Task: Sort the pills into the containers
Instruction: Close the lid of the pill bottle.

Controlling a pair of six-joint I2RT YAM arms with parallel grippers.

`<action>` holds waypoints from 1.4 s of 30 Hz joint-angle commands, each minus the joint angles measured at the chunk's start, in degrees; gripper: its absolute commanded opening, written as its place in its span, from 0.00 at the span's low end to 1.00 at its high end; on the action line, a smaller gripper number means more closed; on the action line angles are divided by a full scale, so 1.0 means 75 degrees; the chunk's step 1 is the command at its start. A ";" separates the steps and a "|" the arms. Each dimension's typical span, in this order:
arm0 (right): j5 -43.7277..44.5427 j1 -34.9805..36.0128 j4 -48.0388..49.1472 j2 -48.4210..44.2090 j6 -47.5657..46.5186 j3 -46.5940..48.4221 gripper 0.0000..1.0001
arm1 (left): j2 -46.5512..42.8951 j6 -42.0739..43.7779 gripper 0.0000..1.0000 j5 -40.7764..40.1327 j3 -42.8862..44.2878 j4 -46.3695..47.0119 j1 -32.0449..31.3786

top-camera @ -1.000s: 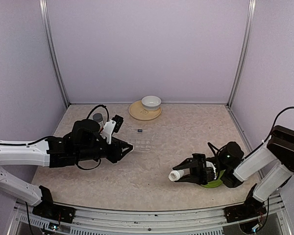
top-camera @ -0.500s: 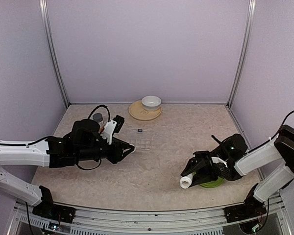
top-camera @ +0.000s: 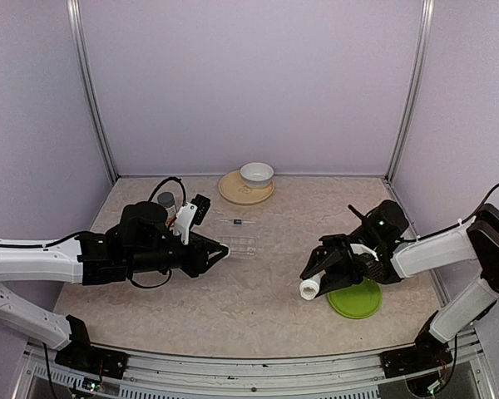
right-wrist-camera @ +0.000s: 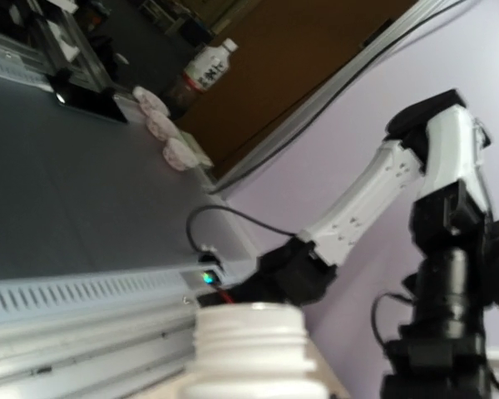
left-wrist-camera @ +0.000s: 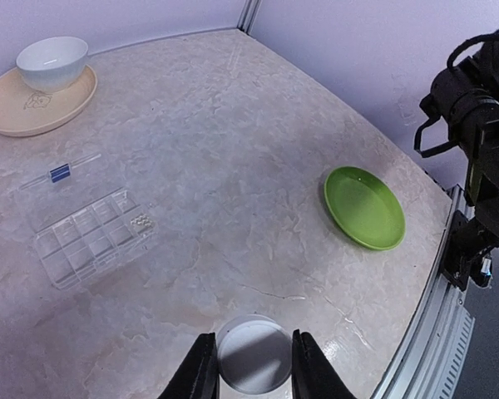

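Observation:
The clear pill box (left-wrist-camera: 81, 243) lies flat on the table, its lid folded back, with tiny whitish pills (left-wrist-camera: 141, 222) in one end compartment. In the top view the box (top-camera: 243, 246) sits just ahead of my left gripper (top-camera: 219, 252). That gripper (left-wrist-camera: 251, 366) is shut on a round white cap (left-wrist-camera: 251, 352), held well above the table. My right gripper (top-camera: 333, 271) is shut on an uncapped white bottle (top-camera: 310, 288), tilted with its mouth toward the front left. In the right wrist view only the bottle's threaded neck (right-wrist-camera: 251, 337) shows; the fingers are hidden.
A green plate (top-camera: 355, 298) lies under and just right of the right gripper. A white bowl (top-camera: 256, 173) on a tan plate (top-camera: 233, 190) stands at the back wall. A small grey cylinder (top-camera: 166, 200) stands behind the left arm.
The right arm has carried the bottle up and toward the back, uncovering the plate. The left arm has held still with the cap.

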 commanded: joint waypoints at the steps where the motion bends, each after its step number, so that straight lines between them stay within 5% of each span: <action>1: -0.1807 -0.0327 -0.6949 -0.0792 -0.5529 0.0923 0.00 | -0.0056 0.0104 0.29 0.0115 -0.0071 0.0265 -0.0039; 3: -0.1798 -0.0497 -0.9525 -0.0822 -0.7632 0.1396 0.00 | -0.0045 0.0088 0.29 0.0115 -0.0061 0.0272 -0.0039; 11: -0.1463 -0.0790 -1.1065 -0.0709 -0.9203 0.1746 0.00 | -0.0026 0.0070 0.29 0.0164 -0.0024 0.0317 -0.0033; 15: -0.1376 -0.0868 -1.4684 -0.0159 -1.2369 0.2701 0.00 | -0.0097 0.0031 0.29 0.0173 -0.0018 0.0320 -0.0039; 19: -0.1759 -0.0931 -2.0209 0.1295 -1.8044 0.3955 0.00 | -0.0091 0.0002 0.29 0.0155 -0.0001 0.0319 -0.0061; 27: -0.1804 -0.0972 -2.0958 0.2332 -1.7916 0.4651 0.00 | -0.0244 -0.0055 0.29 -0.0009 -0.0041 0.0239 -0.0121; 42: -0.1795 -0.1321 -2.0946 0.3224 -1.3848 0.5964 0.00 | -0.0024 -0.0089 0.29 0.0084 0.0402 0.0078 -0.0314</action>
